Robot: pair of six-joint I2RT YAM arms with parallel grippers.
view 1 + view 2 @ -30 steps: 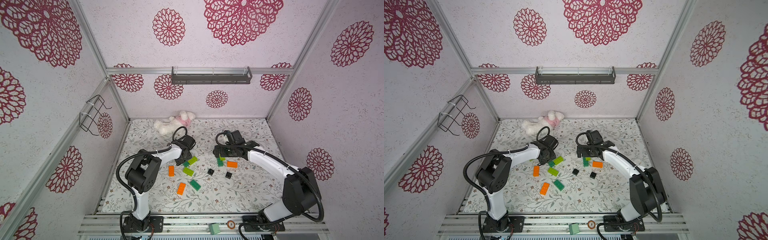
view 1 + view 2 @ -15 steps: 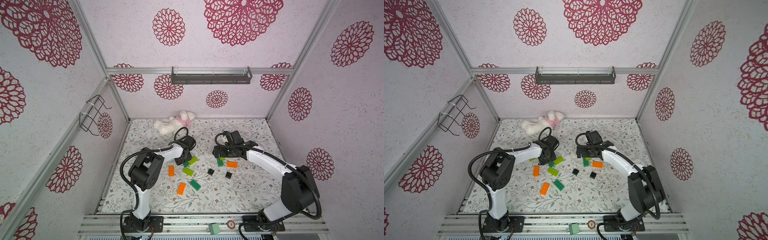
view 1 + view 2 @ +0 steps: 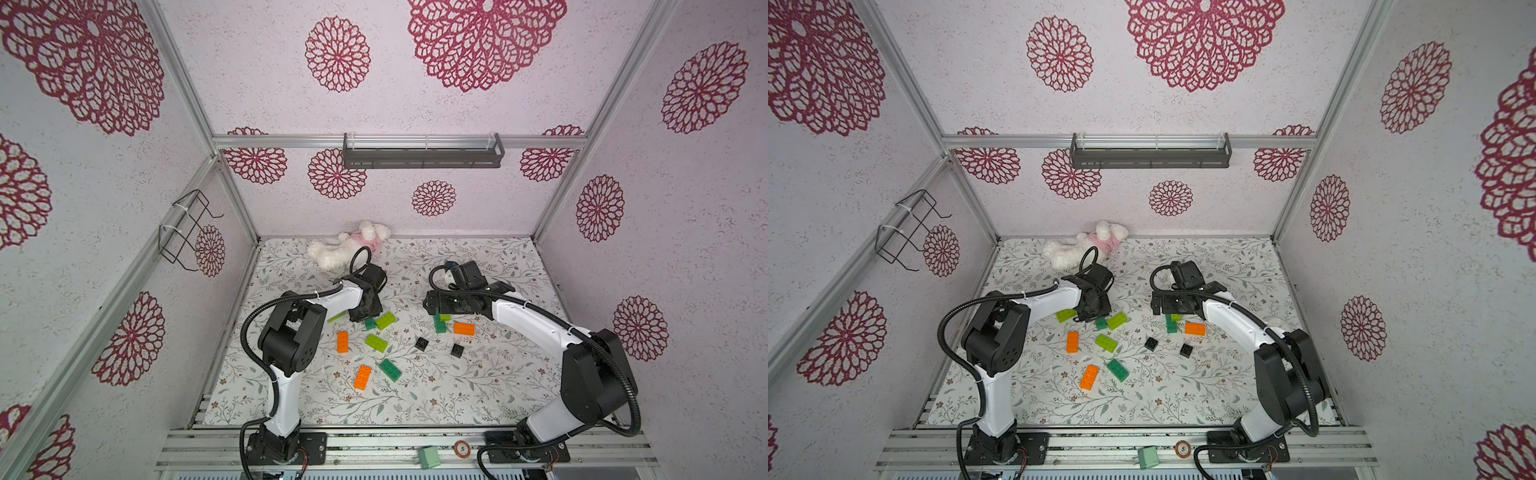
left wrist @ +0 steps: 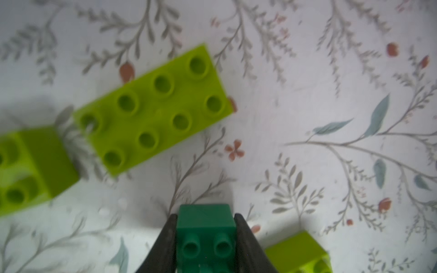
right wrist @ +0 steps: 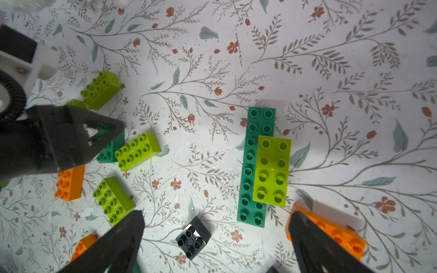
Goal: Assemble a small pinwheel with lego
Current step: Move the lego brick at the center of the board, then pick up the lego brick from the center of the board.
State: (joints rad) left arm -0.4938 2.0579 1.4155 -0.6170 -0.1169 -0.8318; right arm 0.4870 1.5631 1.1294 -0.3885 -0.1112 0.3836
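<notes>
Legible markings found: one.

Item 1. A round disc (image 3: 462, 449) lies on the aluminium front rail (image 3: 374, 441), between the two arm bases and just beside a pale green block (image 3: 429, 457). The disc has an orange outer ring and a white centre. The centre carries a single dark digit, "5". The same digit reads in both top views (image 3: 1182, 448).

Item 2. The lime green brick (image 4: 153, 111) seen in the left wrist view is blurred, so any lettering on its studs cannot be read.
</notes>
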